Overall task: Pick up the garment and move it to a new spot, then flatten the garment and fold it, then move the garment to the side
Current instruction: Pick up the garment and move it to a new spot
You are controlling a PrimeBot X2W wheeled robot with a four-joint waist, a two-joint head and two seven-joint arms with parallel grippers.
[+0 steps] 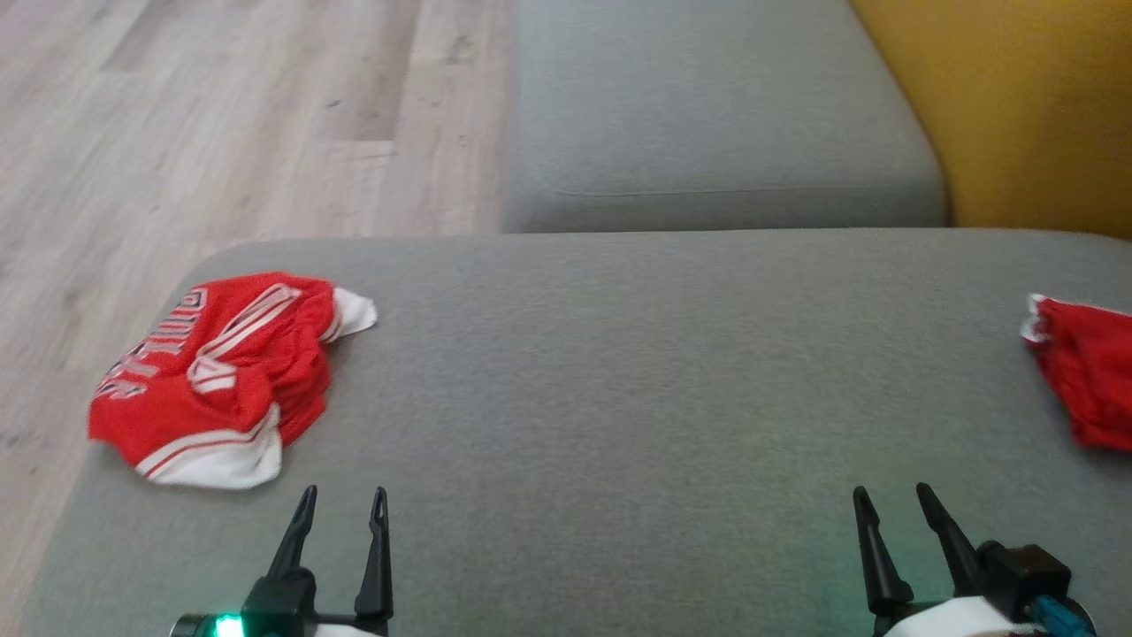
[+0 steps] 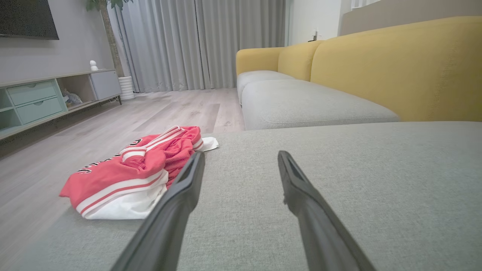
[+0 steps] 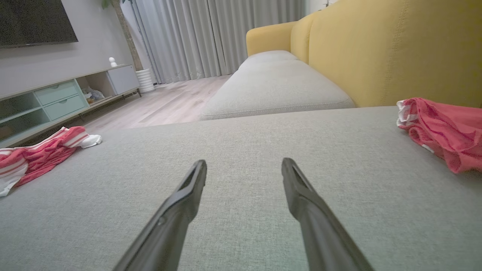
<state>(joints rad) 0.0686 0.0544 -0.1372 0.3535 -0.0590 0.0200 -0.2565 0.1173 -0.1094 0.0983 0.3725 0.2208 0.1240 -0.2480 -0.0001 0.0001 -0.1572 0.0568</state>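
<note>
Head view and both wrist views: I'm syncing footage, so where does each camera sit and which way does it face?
Head view: on the head, looking down at the grey cushion; open left tool and open right tool at the bottom.
Left wrist view: low over the cushion, facing the room along its own fingers, red jersey at left.
Right wrist view: likewise low, along its own fingers, second red garment at right.
Both wrist views share the yellow backrest.

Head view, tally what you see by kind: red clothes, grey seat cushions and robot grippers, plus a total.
Crumpled red-and-white fabric garments: 2, left garment and right garment.
Grey fabric sofa seat cushions: 2, near cushion and far cushion.
Black two-fingered grippers: 2, left gripper and right gripper, both open.
Total: 6.
</note>
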